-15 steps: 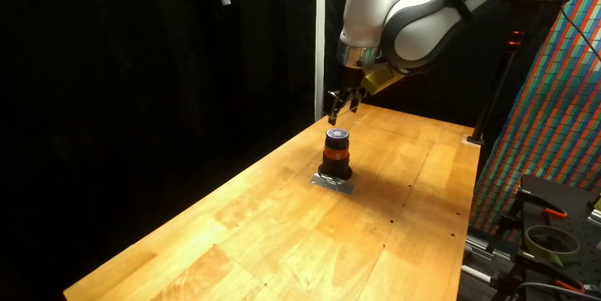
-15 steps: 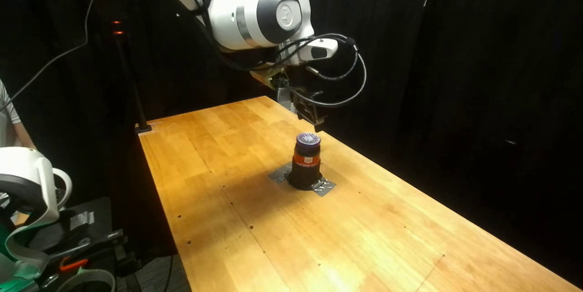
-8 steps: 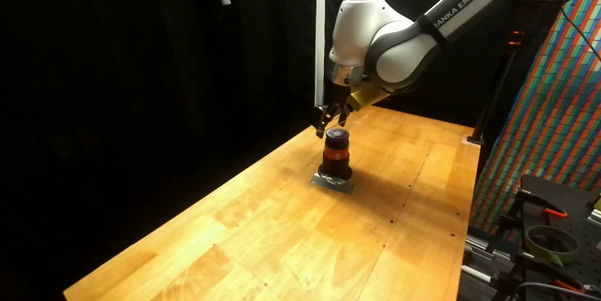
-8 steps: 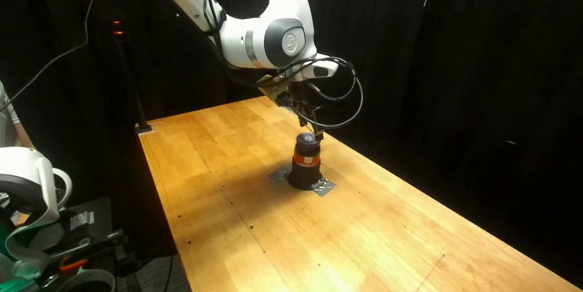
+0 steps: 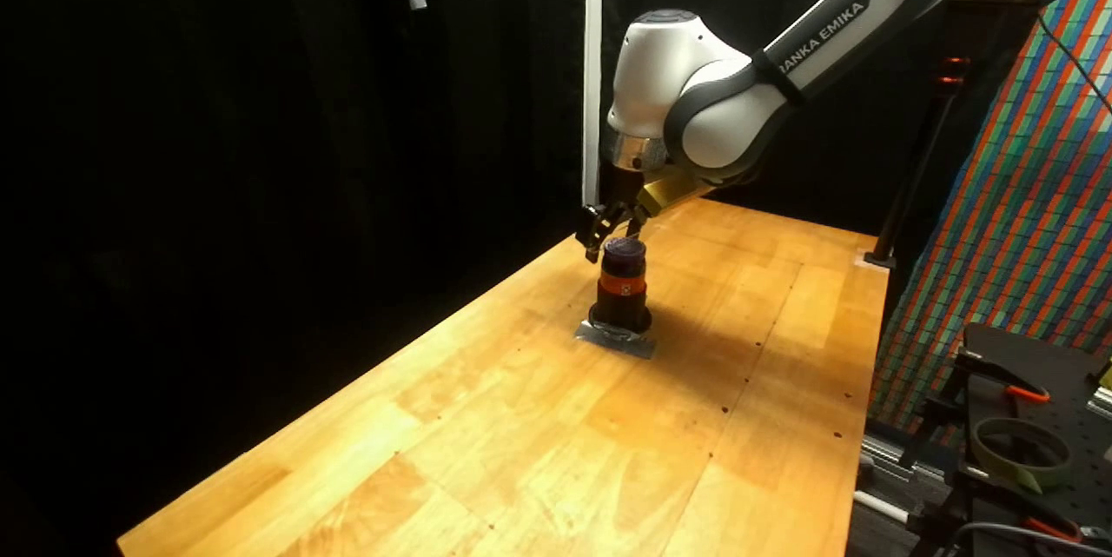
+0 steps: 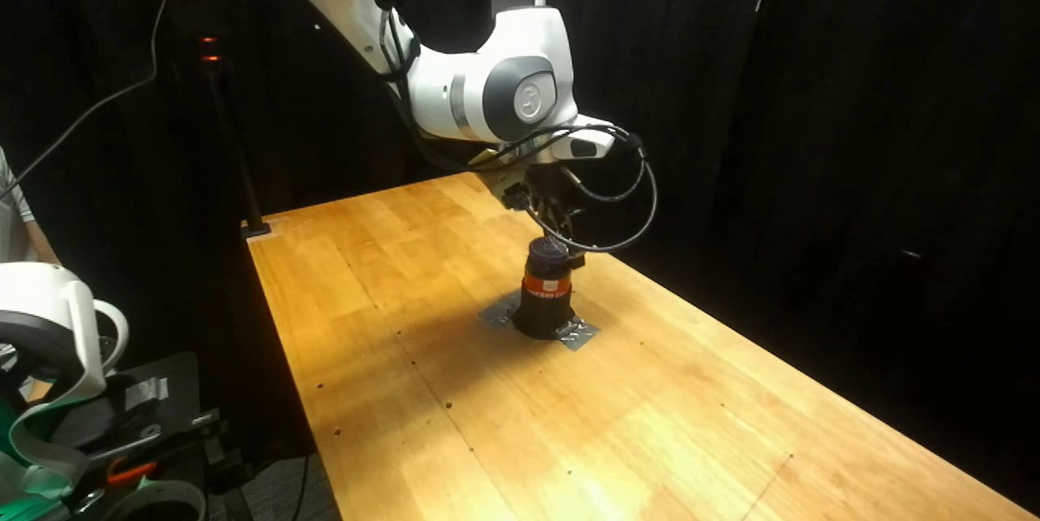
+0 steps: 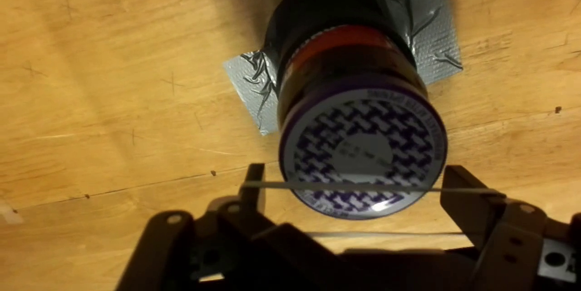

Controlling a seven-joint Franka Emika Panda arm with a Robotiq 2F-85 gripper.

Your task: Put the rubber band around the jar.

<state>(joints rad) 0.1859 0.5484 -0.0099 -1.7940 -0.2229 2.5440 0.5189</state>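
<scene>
I have the gripper (image 7: 354,175) spread wide, the rubber band (image 7: 354,187) taut between its fingers (image 7: 467,214). In my wrist view one strand crosses the patterned lid (image 7: 363,155) of the jar (image 7: 352,52); touching or not, I cannot tell. The jar stands upright in a black holder (image 7: 324,2) taped to the wooden table (image 7: 113,123). Black curtains (image 5: 304,149) hang behind.

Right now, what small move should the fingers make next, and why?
Probably slide the fingers toward the middle of the jar rather than lowering yet: in the wrist view, one strand of the band crosses over the lid off-centre and the other shows beyond its rim, so most of the lid seems to lie outside the loop.
</scene>
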